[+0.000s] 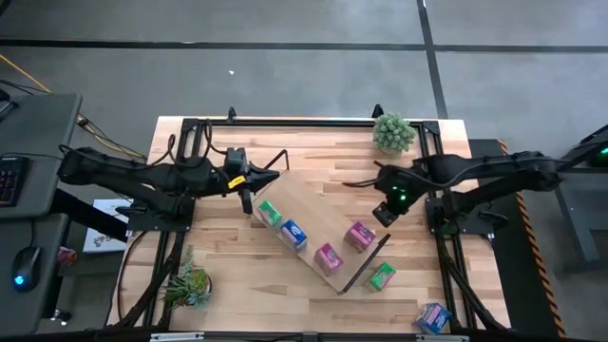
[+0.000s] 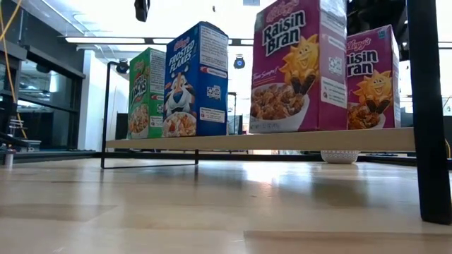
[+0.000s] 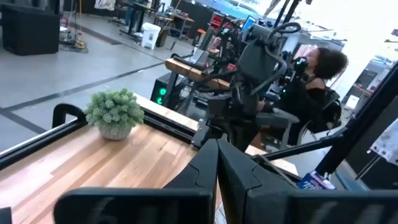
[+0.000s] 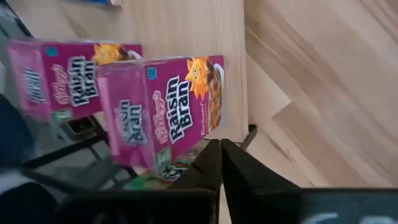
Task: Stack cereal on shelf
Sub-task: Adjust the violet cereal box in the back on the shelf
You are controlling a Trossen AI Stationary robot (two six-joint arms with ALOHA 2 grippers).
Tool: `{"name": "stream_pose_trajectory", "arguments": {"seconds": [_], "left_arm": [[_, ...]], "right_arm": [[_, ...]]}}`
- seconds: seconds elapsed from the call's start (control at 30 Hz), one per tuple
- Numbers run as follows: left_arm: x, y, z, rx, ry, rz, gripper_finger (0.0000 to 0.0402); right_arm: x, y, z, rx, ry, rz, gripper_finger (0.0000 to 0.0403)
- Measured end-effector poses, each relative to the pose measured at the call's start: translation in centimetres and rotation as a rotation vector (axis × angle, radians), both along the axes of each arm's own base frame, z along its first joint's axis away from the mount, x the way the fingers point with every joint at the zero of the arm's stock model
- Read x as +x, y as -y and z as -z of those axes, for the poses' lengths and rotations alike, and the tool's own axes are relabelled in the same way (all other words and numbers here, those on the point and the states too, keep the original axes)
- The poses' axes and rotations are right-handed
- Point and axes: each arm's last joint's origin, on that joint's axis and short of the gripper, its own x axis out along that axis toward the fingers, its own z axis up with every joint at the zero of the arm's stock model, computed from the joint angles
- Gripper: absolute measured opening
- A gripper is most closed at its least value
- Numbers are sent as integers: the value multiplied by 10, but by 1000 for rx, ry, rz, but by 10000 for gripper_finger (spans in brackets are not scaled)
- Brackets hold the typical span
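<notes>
The shelf (image 1: pixel 306 207) lies slantwise across the middle of the table. On its board stand a green cereal box (image 1: pixel 270 213), a blue one (image 1: pixel 294 232) and two pink ones (image 1: pixel 328 256) (image 1: pixel 359 235). They also show upright in the low view: green (image 2: pixel 147 95), blue (image 2: pixel 196 81), pink (image 2: pixel 296 67) and pink (image 2: pixel 371 77). A second green box (image 1: pixel 383 275) rests on the table by the shelf's near end. A second blue box (image 1: pixel 434 317) rests at the front right. My left gripper (image 1: pixel 277 175) is shut and empty over the shelf's far-left end. My right gripper (image 1: pixel 382 216) is shut and empty beyond the pink boxes (image 4: pixel 165 106).
A potted plant (image 1: pixel 393 133) stands at the table's far right and another (image 1: pixel 190 285) at the front left. Black rails (image 1: pixel 285 122) frame the table. The shelf's black wire end (image 2: pixel 427 106) stands close in the low view. A person (image 3: pixel 317 68) sits beyond the table.
</notes>
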Motion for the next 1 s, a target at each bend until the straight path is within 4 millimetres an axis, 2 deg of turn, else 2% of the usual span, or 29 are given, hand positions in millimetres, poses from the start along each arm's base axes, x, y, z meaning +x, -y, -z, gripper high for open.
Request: {"name": "stream_pose_trajectory", "arguments": {"seconds": [0.17, 0.37, 0.7, 1.0], "left_arm": [[4, 1, 5, -6, -23, -1, 1], [9, 1, 9, -18, -42, -3, 0], [11, 1, 11, -27, -47, -4, 1], [11, 1, 11, -45, -44, -5, 0]], "right_arm": [[17, 0, 15, -22, -40, -55, 4], [35, -1, 21, -10, 25, -78, 1], [36, -1, 26, -24, -13, -74, 0], [47, -2, 35, 10, -12, -118, 0]]}}
